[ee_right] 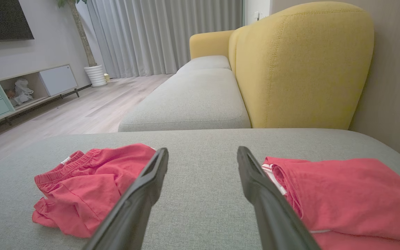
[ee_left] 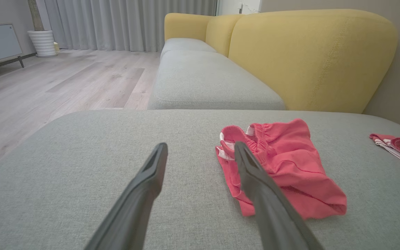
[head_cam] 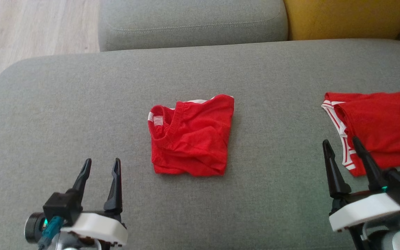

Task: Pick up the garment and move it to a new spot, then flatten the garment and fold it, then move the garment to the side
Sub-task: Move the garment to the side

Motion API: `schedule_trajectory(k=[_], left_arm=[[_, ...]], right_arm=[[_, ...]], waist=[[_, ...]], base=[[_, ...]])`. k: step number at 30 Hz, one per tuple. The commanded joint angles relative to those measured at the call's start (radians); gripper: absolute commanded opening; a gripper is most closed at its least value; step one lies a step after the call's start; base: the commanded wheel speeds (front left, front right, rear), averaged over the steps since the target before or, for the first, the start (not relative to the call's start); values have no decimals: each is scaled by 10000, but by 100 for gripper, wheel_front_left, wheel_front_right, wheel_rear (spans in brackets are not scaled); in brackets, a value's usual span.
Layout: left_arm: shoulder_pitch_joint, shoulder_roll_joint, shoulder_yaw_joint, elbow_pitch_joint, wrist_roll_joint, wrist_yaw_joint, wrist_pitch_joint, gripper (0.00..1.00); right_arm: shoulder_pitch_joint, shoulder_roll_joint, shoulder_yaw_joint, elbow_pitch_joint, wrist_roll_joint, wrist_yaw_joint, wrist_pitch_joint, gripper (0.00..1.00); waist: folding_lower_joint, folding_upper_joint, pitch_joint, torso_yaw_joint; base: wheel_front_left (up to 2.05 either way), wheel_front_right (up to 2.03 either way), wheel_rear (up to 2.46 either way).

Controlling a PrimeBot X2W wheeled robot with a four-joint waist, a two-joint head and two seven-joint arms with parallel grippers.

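Red garment (head_cam: 191, 135) sits folded mid cushion (head_cam: 64, 114); left gripper (head_cam: 102, 165) and right gripper (head_cam: 340, 143) off it, jaws wide open, nothing held.

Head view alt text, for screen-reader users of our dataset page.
A roughly folded red garment lies mid-seat on a grey sofa cushion, with a second red garment, white-trimmed, at the right edge. The left gripper and right gripper sit open and empty at the bottom corners.
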Motion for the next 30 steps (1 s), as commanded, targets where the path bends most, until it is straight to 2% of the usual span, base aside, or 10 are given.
schedule_trajectory(k=[1,14,19,24,30], left_arm=[[-318,152,336,-365,-51,64,-96,100],[-482,194,289,-370,-53,122,-225,100],[-729,192,203,-427,-3,98,-299,100],[-1185,132,93,-471,112,68,-453,100],[-1820,-63,-71,-350,246,1,-665,100]], right_arm=[[-211,-43,168,-399,-87,67,12,100],[-202,-79,124,-366,-150,67,71,100],[-298,-69,92,-100,-106,67,98,100],[-852,-20,191,818,15,67,8,100],[-1953,151,705,2651,303,67,-247,100]], waist=[[0,0,20,6],[0,0,123,84],[0,0,337,357],[0,0,756,918],[0,0,1261,1747]], base=[[0,0,0],[0,0,0],[0,0,0],[0,0,0],[0,0,0]])
